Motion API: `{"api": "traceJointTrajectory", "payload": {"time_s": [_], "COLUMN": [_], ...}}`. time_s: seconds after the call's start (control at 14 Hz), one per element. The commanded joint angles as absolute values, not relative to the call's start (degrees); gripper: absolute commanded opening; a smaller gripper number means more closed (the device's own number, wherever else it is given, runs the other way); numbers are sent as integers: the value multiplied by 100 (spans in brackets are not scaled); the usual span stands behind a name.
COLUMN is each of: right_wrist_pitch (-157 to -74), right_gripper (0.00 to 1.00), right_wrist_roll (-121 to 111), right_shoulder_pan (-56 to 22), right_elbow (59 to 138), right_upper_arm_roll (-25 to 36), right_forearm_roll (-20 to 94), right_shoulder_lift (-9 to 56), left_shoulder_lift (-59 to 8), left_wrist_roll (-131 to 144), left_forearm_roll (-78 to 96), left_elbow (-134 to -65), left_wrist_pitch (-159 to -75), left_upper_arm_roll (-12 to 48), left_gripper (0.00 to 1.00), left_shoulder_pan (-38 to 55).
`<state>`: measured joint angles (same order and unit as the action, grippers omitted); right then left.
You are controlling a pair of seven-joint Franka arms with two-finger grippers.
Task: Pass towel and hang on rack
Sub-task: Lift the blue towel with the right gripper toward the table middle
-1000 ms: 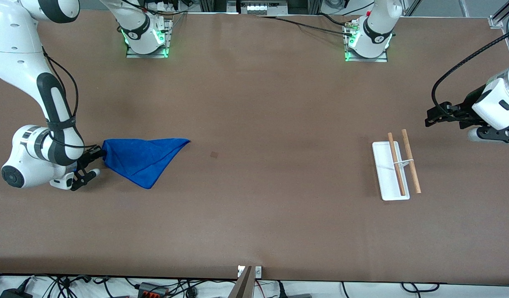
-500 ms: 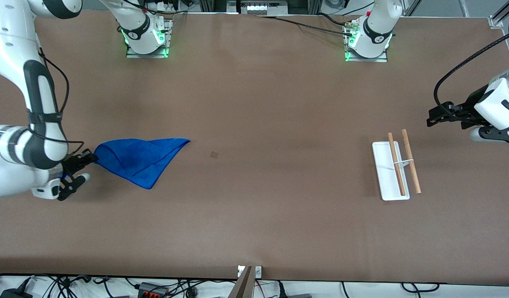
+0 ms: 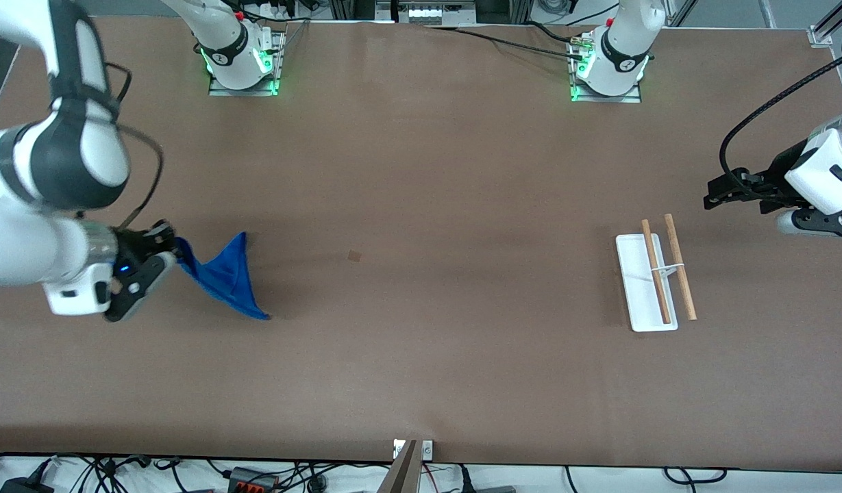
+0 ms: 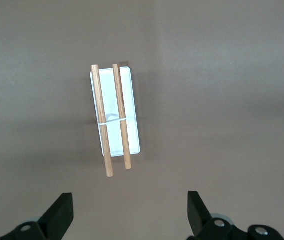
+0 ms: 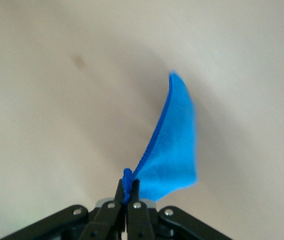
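Observation:
The blue towel (image 3: 222, 277) hangs off the table toward the right arm's end, pinched at one corner by my right gripper (image 3: 172, 248), which is shut on it. In the right wrist view the towel (image 5: 174, 145) droops from the closed fingertips (image 5: 128, 187). The rack (image 3: 655, 279), a white base with two wooden dowel bars, stands toward the left arm's end. My left gripper (image 3: 715, 195) hovers open beside the rack, nothing between its fingers. The left wrist view looks down on the rack (image 4: 113, 119), some way from the open left gripper (image 4: 130, 212).
A small dark mark (image 3: 354, 256) lies on the brown table between towel and rack. Both arm bases (image 3: 242, 61) stand along the table's edge farthest from the front camera. Cables and a clamp (image 3: 410, 455) sit at the near edge.
My right gripper has lifted the towel off the table; the cloth went from lying spread flat to hanging bunched. The left arm has barely moved.

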<state>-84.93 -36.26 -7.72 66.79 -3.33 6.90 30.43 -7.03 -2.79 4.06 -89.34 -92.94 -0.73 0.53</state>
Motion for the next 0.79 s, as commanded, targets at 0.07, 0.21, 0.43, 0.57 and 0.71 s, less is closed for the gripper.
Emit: {"api": "traceJointTrajectory", "payload": {"time_s": [0.07,0.21,0.43,0.57,0.71], "right_wrist_pitch": [-8534,-8604,-9306,-9736,-10115], "right_gripper": [0,0,0,0,0], "right_wrist_roll": [-1255,-425,393,999,1439], "right_shoulder_pan": [-2114,-2853,-3584,-3883,-4086], "right_elbow": [6593,6093,5906,5898,5889], "right_upper_arm_roll": [-264,-272,-272,-272,-272], "right_forearm_roll": [1072,1072,1107,1256,1309], "right_shoulder_lift": [2813,2821,2874,2865,2865], "left_shoulder_lift": [-633,-659,-747,-869,-914], "left_wrist_roll": [-448,-431,-623,-1009,-1177], "left_forearm_roll": [501,501,475,483,492], "left_elbow": [-8991,-8991,-8991,-8983,-8991], "left_wrist_pitch": [-9106,-9097,-9009,-8965,-8886], "left_upper_arm_roll": [-70,-70,-70,-70,-70], "left_gripper": [100,100,100,100,100], "left_shoulder_pan": [9,9,9,9,-9]}}
